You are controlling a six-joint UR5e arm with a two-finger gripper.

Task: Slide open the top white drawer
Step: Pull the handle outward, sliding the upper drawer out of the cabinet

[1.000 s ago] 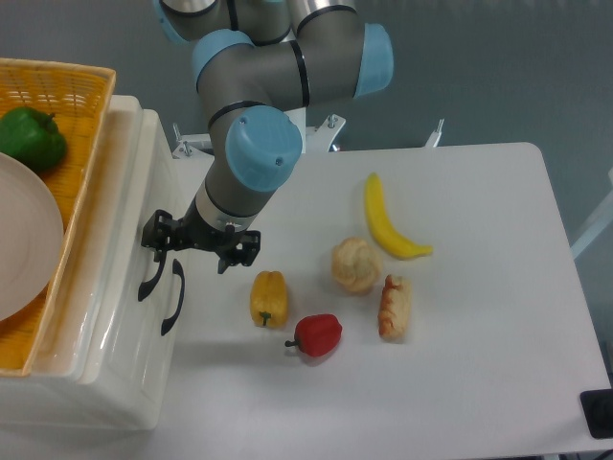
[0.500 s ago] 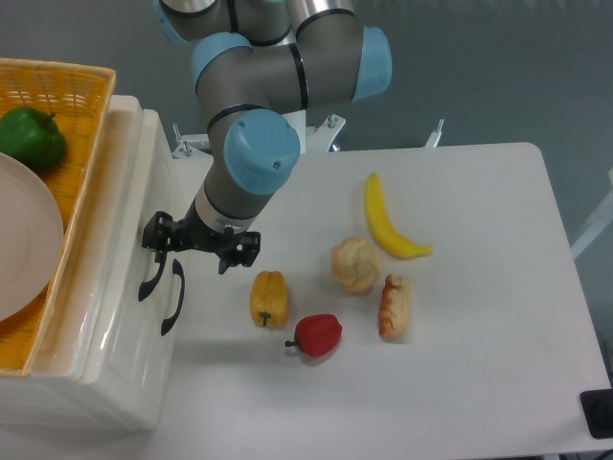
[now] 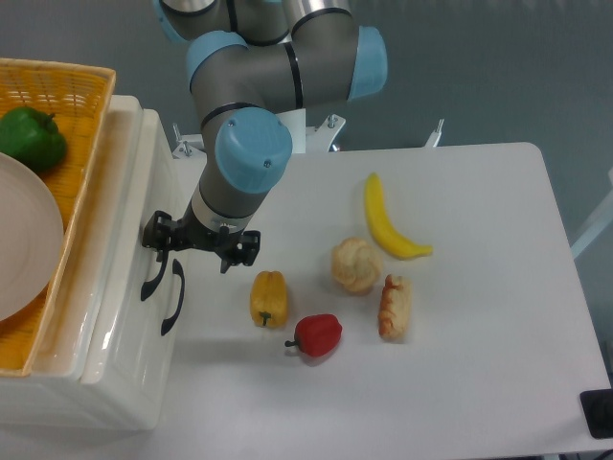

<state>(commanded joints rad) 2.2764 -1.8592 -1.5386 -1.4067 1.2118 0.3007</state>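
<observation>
The white cabinet stands at the left, its front facing right. The top white drawer looks closed, and its black curved handle lies close beside the lower drawer's black handle. My gripper hangs in front of the cabinet, pointing down, with its jaws spread. Its left finger is at the upper end of the top drawer's handle. Whether it touches the handle I cannot tell. Its right finger is over the table. It holds nothing.
A yellow wicker basket on the cabinet holds a green pepper and a white plate. On the table are a yellow pepper, a red pepper, a bun, a banana and a pastry.
The arm's elbow and wrist joints have shifted slightly left. The gripper stays at the top handle. The drawer has not visibly moved.
</observation>
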